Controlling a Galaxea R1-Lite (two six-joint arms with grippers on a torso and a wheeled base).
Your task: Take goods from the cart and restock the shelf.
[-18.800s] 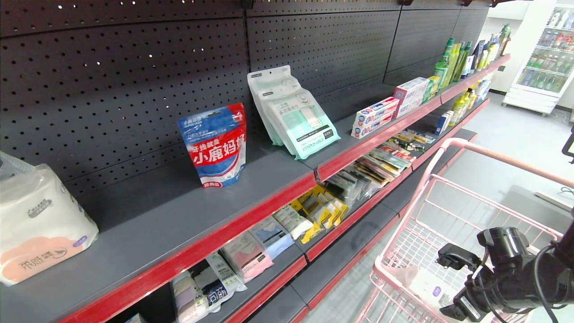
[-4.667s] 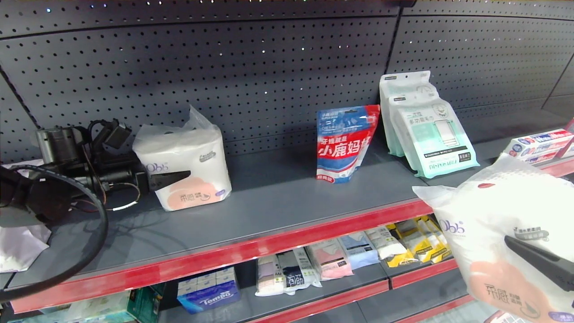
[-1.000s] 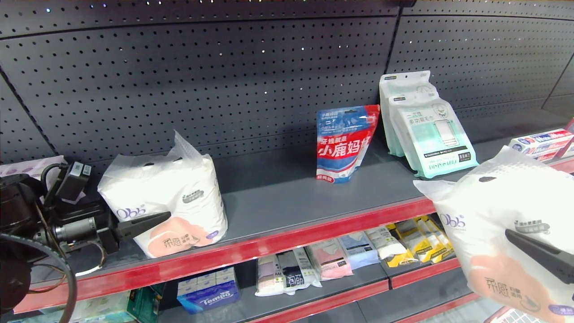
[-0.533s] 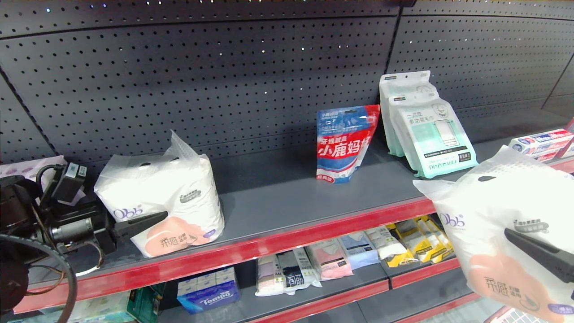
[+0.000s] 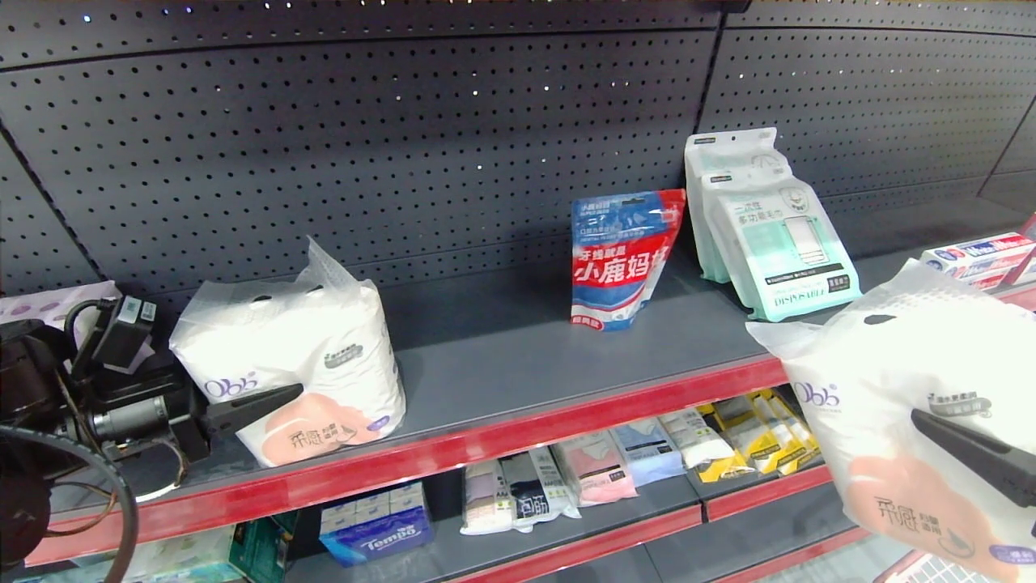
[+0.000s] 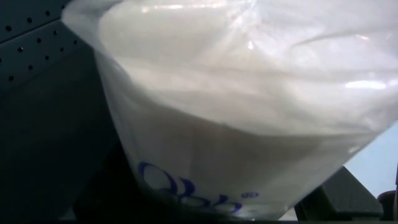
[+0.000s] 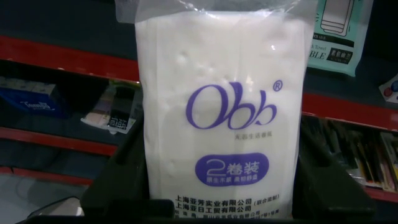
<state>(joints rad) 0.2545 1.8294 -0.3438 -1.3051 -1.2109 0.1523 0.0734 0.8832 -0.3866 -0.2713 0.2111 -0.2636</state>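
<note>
Two white tissue packs with a peach base are in hand. One tissue pack [image 5: 299, 356] rests on the grey top shelf [image 5: 526, 364] near its red front edge, at the left. My left gripper [image 5: 279, 389] is shut on it from the left side, and it looms close in the left wrist view [image 6: 236, 124]. The second tissue pack [image 5: 914, 389] hangs in front of the shelf at the lower right, with my right gripper [image 5: 931, 409] shut on it. The right wrist view has this pack [image 7: 224, 106] upright between the dark fingers [image 7: 118, 180].
A red and blue pouch [image 5: 623, 259] and mint pouches [image 5: 769, 235] lean on the pegboard back wall. Toothpaste boxes [image 5: 971, 255] lie at the far right. Another pale pack [image 5: 48, 304] sits far left. Packets [image 5: 615, 461] fill the lower shelf. Bare shelf lies between pack and pouch.
Over the last seconds my left gripper drew its tissue pack from the back of the shelf toward the front left; in the last half second it barely shifted. The right pack holds still.
</note>
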